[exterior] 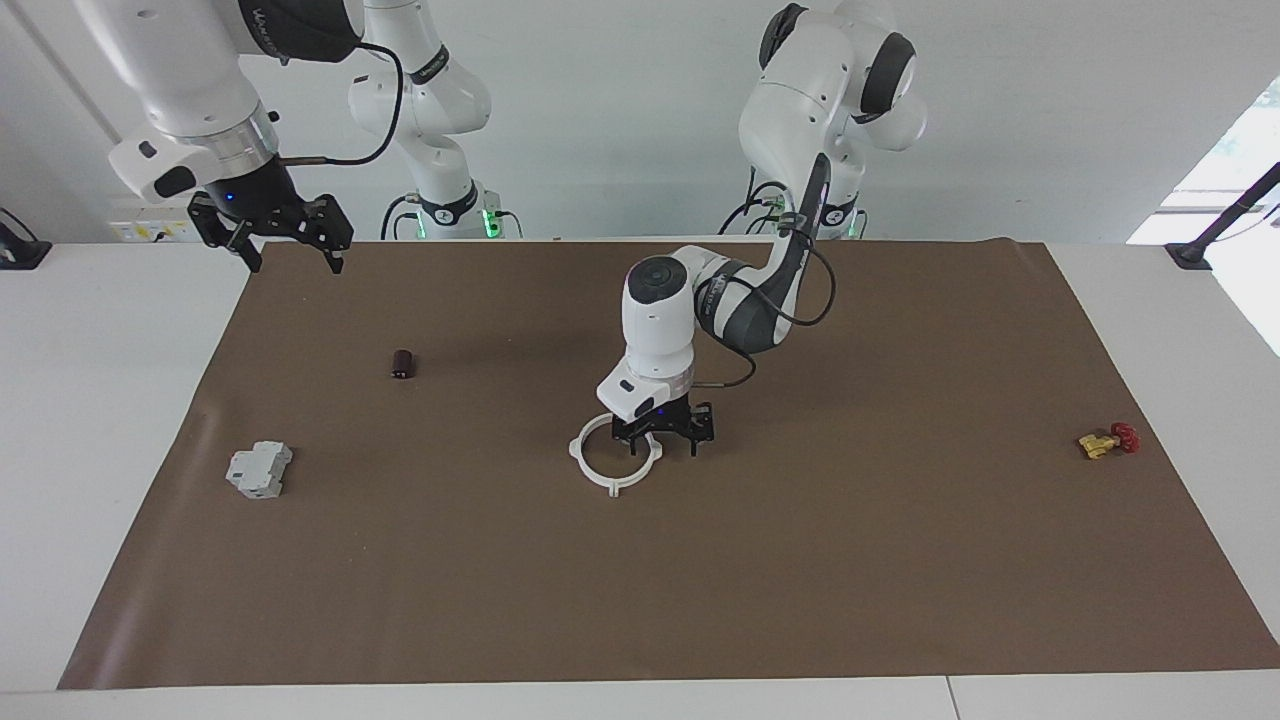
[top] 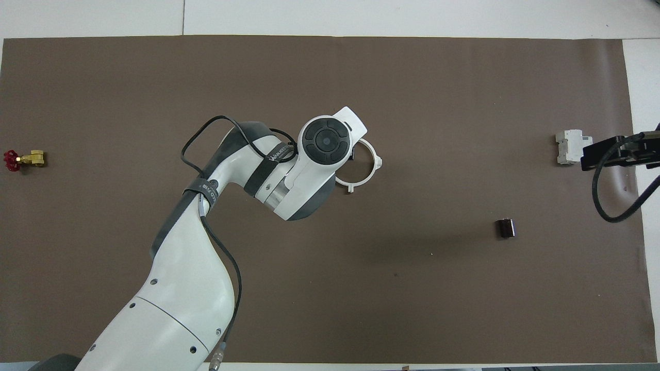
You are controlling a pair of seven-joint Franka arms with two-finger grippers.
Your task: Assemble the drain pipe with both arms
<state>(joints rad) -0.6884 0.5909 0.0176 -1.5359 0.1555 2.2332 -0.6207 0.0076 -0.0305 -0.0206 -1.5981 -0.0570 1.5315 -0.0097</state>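
Brown mat point(exterior: 800, 560) on white table point(exterior: 100, 400)

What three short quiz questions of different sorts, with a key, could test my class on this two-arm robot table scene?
1. True or false: the white plastic ring lies as one closed circle on the brown mat.
2. Which gripper is at the ring: left gripper or right gripper?
3. Which lies toward the left arm's end? A. grey boxy block B. yellow-and-red valve C. dark small cylinder

Key: 1 true; 2 left; 3 B.

left arm's wrist point(top: 325, 141) hiding part of drain pipe point(top: 367, 172), its seam perhaps closed
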